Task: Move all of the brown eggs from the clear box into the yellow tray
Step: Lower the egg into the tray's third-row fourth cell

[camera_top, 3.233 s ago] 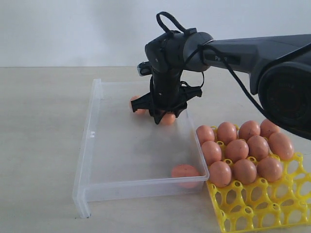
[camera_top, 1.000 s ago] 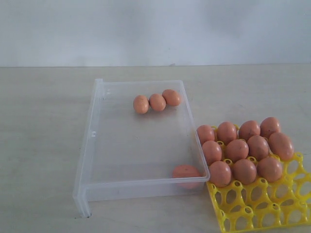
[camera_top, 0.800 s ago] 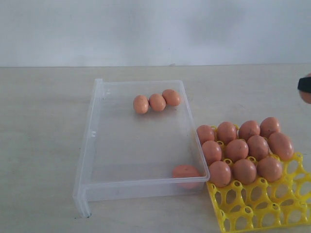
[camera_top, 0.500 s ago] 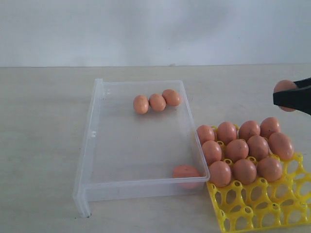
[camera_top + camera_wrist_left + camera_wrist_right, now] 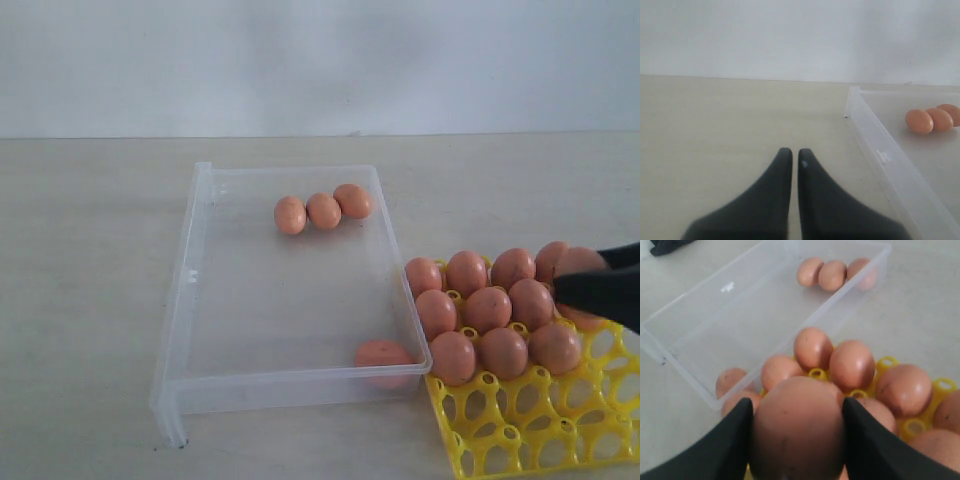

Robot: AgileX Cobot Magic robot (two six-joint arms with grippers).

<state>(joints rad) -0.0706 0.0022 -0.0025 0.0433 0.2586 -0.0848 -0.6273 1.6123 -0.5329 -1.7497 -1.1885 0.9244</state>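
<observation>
1. The right tool grips one brown egg above the yellow tray, just beside the clear box.
2. Four brown eggs lie in the clear box: three in a row at its far end, a lone egg in its corner by the tray.
3. The left tool is closed, empty, over the desk beside the clear box.
</observation>
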